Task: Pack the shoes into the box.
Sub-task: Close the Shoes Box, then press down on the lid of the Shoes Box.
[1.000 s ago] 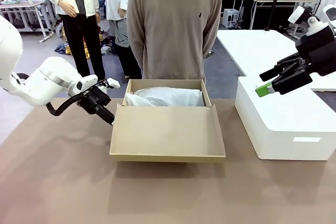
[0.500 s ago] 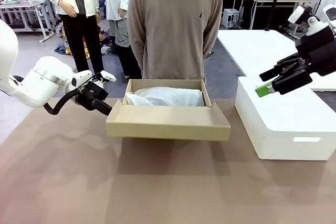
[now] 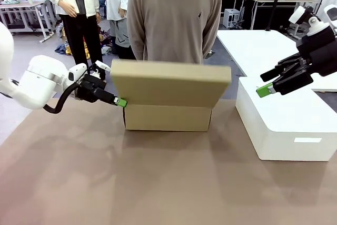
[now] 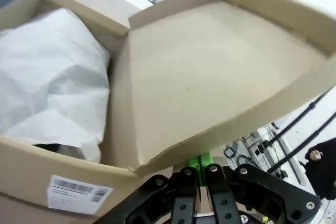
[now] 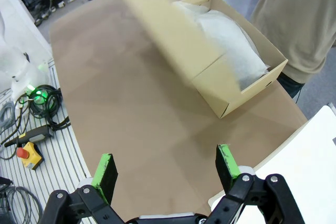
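Note:
The tan cardboard box [image 3: 168, 117] stands at the table's far middle, its hinged lid [image 3: 171, 82] swung up and tilted over the opening, blurred by motion. My left gripper [image 3: 120, 102] is shut, its tips under the lid's left edge. In the left wrist view the shut gripper [image 4: 201, 162] sits just below the lid [image 4: 210, 72], and crinkled white tissue [image 4: 47, 77] fills the box [image 4: 26, 163]. The shoes are hidden. My right gripper [image 3: 263, 84] hangs open above the white plastic box; it [image 5: 165, 166] looks down on the box [image 5: 231, 95] and lid [image 5: 163, 30].
A person in a beige sweater [image 3: 174, 19] stands right behind the box. The large white plastic box [image 3: 284, 125] sits at the right on the table. The brown tabletop [image 3: 158, 183] in front of the cardboard box is bare.
The lid has swung up from lying flat in front of the box to standing tilted over it. My left gripper rose and moved with its edge. The right arm held still.

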Robot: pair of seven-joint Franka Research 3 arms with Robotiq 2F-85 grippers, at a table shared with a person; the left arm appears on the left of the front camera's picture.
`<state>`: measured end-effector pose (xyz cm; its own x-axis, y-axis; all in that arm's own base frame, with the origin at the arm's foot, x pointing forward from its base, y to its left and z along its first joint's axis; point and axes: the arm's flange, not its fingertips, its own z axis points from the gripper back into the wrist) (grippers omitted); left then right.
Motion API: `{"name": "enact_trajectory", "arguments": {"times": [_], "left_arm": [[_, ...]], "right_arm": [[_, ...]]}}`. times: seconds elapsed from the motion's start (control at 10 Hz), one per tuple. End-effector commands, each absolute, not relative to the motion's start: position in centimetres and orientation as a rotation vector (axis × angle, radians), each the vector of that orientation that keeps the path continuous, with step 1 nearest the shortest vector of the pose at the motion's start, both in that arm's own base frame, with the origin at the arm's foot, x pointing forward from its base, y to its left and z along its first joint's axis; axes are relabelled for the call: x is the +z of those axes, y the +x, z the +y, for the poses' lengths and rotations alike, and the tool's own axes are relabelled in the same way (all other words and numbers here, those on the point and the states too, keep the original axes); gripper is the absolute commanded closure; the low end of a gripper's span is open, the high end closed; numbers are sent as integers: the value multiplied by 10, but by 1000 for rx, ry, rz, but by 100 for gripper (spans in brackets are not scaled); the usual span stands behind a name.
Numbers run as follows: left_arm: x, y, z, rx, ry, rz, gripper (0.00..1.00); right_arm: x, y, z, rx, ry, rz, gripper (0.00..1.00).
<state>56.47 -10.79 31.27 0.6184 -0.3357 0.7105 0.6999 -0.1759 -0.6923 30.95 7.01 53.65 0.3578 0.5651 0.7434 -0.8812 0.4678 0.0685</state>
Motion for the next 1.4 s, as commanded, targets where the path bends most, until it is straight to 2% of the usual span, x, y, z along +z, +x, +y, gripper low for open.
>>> {"name": "enact_trajectory", "arguments": {"times": [0.0,0.2,0.5,1.3], "left_arm": [[329,560,-112,-878,-1428,-429,100],[345,564,-108,-783,-1327,-514,100],[363,572,-106,-701,-1057,-606,100],[367,583,-98,-740,-1059,-624,100]], "right_arm": [[537,313,71,1005,540,-740,0],[537,313,71,1005,540,-740,0],[537,313,71,1005,540,-740,0],[537,313,71,1005,540,-740,0]]}}
